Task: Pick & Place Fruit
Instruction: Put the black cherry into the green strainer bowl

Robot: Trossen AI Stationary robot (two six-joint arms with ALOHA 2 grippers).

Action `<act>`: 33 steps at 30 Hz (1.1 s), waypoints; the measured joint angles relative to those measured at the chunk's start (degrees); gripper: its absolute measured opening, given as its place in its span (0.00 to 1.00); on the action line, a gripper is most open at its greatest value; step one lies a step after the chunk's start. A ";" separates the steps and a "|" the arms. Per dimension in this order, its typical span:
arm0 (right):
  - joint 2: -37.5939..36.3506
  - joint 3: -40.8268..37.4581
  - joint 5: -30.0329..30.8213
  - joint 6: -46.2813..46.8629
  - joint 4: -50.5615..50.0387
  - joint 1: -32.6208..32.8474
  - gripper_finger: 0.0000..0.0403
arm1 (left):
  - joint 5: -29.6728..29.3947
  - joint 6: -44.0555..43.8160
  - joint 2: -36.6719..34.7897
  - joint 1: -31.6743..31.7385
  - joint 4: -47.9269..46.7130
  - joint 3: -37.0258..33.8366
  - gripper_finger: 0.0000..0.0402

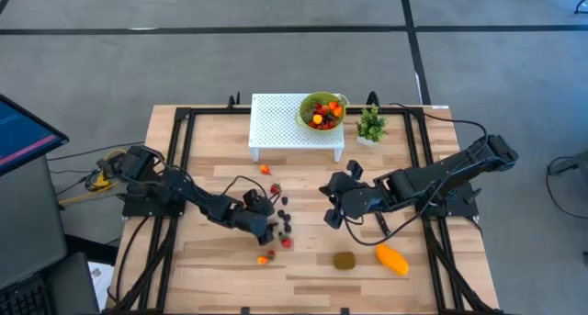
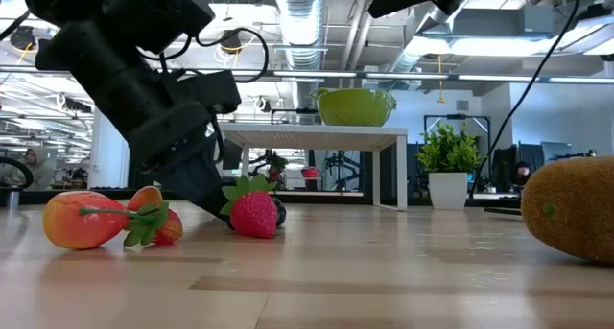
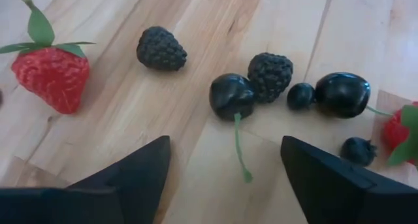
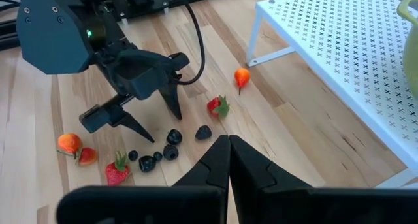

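No legible text — anywhere

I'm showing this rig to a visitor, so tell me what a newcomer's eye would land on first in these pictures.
The left gripper hangs low and open over a scatter of small dark berries and red strawberries near the wooden table's middle. Behind, a lime-green bowl of fruit sits on a white perforated stand. Nearer the front edge lie a brown oval kiwi and an orange mango, by the shut right gripper.
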 joint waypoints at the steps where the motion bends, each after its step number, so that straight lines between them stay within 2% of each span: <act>1: 0.00 0.00 0.00 0.00 0.02 0.00 0.00 | -0.09 -0.01 0.00 0.00 -0.04 0.00 0.68; 18: 0.00 0.00 -0.13 -0.07 0.02 0.02 0.00 | 3.40 -0.15 0.02 0.16 0.72 0.02 0.04; 26: 0.02 0.00 -0.13 -0.20 0.00 0.02 0.00 | 8.60 3.19 -3.10 0.06 -0.58 -0.11 0.00; 33: 0.02 0.00 -0.14 -0.17 0.59 0.02 0.00 | 7.18 17.45 -15.76 0.13 0.11 -0.07 0.00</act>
